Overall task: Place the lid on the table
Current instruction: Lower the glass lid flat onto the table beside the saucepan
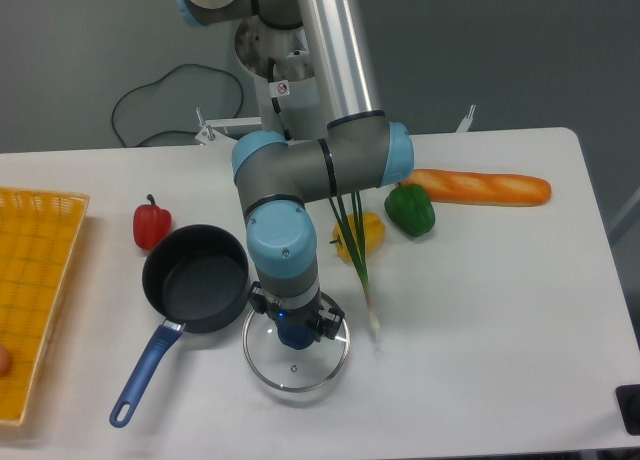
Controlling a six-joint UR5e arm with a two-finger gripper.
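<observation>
- Near the front middle of the large white worktop we see the round clear glass lid with its thin metal rim, lying flat and low, just right of the dark saucepan with a blue handle; whether it is already touching the surface we cannot tell.
- At the lid's centre, our two-finger hand points straight down and pinches the dark blue knob, the fingers pressed against its sides.
- We judge the step in hand to be the set-down itself: the lid is off the open pan and sits over bare worktop.
- Next, as we read it, comes a slight lowering until the rim rests all round, then spreading the fingers and lifting straight up so the knob is not dragged.
- Just right of the lid lies a bunch of green chives with a white root end; a sideways slide would touch it.
- Farther out we see a yellow pepper, a green pepper, a long baguette, a red pepper and a yellow mesh tray at the left edge.
</observation>
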